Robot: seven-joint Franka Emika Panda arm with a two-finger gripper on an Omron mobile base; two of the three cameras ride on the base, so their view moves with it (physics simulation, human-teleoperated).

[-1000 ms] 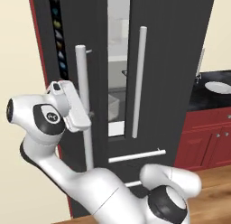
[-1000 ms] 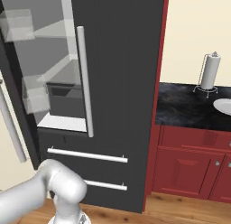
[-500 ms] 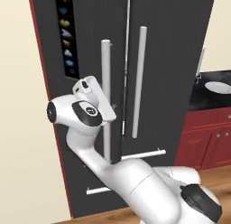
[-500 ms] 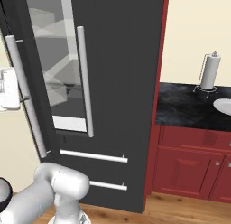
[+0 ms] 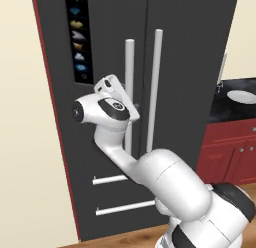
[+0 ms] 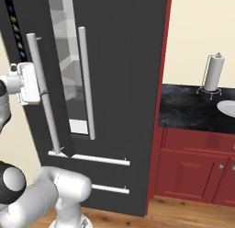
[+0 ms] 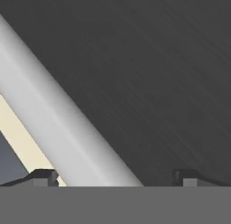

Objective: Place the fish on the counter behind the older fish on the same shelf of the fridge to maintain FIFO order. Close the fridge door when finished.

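The black fridge point(image 5: 190, 67) stands in front of me, its left door point(image 6: 43, 130) a narrow gap from shut. Through that gap point(image 6: 64, 61) I see pale glass inside; the shelf cannot be made out. The fish and the older fish are hidden behind the doors. My gripper point(image 5: 120, 92) point(image 6: 28, 82) is at the left door's silver bar handle point(image 5: 129, 87) point(image 6: 43, 94). In the hand view the gripper point(image 7: 115, 177) is open, its jaws wide, and the handle point(image 7: 58, 123) runs diagonally between the fingertips point(image 7: 43, 177). The black counter point(image 6: 193, 107) lies to the right.
A paper towel holder point(image 6: 213, 73) and a white plate sit on the counter above red cabinets point(image 6: 193, 162). Two drawer handles point(image 6: 89, 158) cross the fridge's lower front. A strip of coloured icons point(image 5: 79, 42) marks the left door. Wooden floor lies below.
The left fridge door has swung from wide open to almost shut, with my open gripper following its handle inward. The right door and the counter have stayed put.
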